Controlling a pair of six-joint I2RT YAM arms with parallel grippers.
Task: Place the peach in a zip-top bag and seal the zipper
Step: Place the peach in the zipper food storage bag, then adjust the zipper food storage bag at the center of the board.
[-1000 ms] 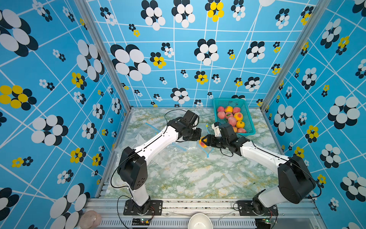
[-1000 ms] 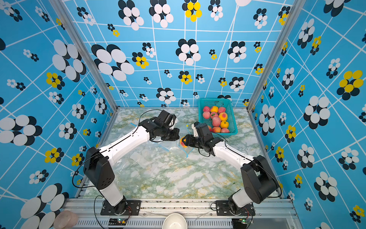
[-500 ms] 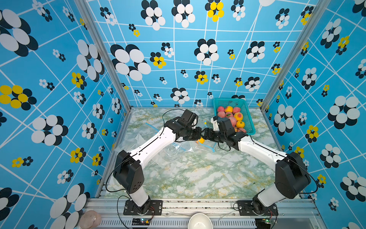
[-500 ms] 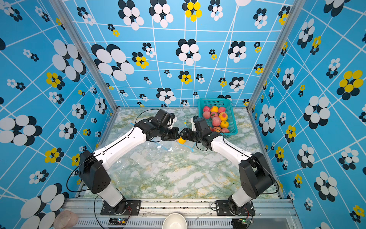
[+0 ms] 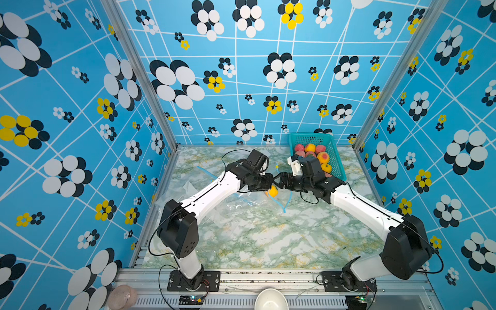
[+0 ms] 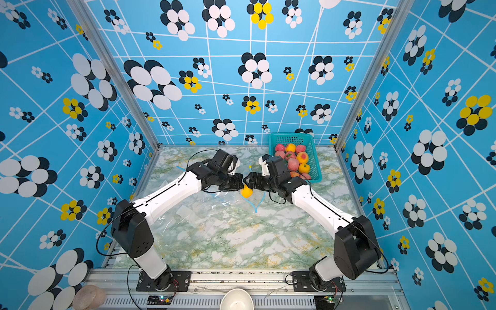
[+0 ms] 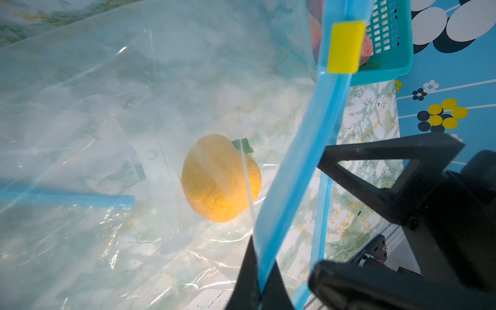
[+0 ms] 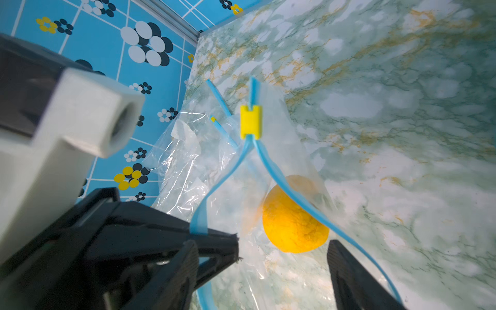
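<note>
White bowl [image 5: 270,300] cut off at bottom edge, basket [image 7: 389,40] cropped, bag print [image 7: 152,155] too small to read

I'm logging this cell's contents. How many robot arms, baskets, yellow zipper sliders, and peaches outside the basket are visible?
Robot arms: 2
Basket: 1
Yellow zipper sliders: 2
Peach outside the basket: 1
Total: 6
</note>
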